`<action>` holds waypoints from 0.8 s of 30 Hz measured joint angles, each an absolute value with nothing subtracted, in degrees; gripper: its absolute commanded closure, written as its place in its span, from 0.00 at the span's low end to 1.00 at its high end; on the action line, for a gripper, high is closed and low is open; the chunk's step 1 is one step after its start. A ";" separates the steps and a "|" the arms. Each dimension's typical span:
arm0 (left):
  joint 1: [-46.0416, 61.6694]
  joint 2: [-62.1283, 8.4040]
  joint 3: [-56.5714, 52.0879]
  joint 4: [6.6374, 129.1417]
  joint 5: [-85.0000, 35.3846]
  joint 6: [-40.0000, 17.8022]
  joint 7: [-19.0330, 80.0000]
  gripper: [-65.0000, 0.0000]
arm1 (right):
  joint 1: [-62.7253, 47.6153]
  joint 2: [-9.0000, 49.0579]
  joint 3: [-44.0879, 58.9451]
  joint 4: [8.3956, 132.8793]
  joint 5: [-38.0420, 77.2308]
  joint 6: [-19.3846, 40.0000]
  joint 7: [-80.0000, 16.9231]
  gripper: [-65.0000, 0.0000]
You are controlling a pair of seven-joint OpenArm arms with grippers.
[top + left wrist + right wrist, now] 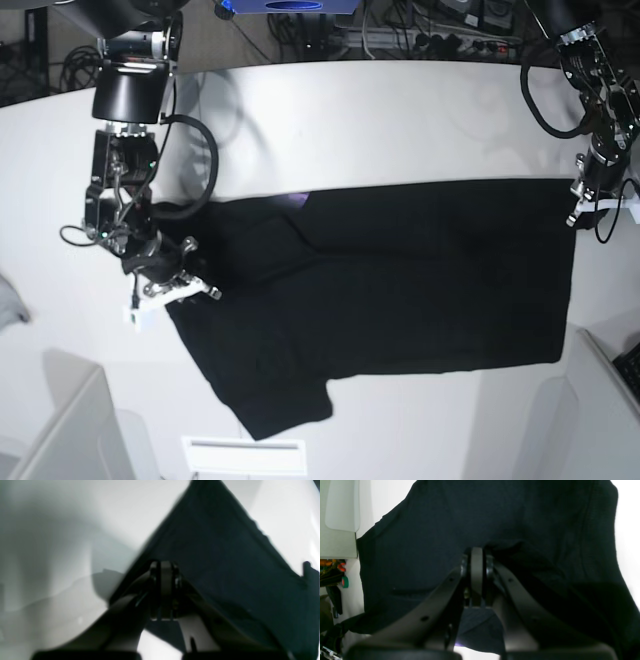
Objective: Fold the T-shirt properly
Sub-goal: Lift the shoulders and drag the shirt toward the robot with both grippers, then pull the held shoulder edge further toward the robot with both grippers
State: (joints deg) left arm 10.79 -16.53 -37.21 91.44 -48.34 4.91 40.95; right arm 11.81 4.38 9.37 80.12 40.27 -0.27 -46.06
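The T-shirt (400, 280) lies spread across the table (400, 130), stretched between the two grippers. The right gripper (476, 555) is clamped on a bunched edge of cloth at its fingertips, and the left gripper (163, 567) is pinched on a corner. Soft, light and limp, the cloth will likely sag and drag, so hems and corners are the best holds.
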 measured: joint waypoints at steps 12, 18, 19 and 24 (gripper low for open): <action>10.66 -17.50 -37.78 90.35 -48.10 7.14 40.97 0.76 | 11.99 4.40 9.76 79.05 40.25 -0.30 -46.15 0.64; 10.52 -17.61 -37.93 90.43 -48.31 6.92 40.86 0.25 | 6.55 4.54 9.80 88.75 40.18 -1.87 -41.93 0.67; 10.61 -17.58 -37.95 90.70 -48.27 6.94 40.71 0.20 | 5.61 4.54 9.80 90.74 40.62 -5.74 -41.85 0.67; 13.52 -16.47 -43.66 98.32 -48.82 4.93 40.51 0.15 | -3.73 4.12 9.96 101.47 40.66 -23.68 -39.13 0.62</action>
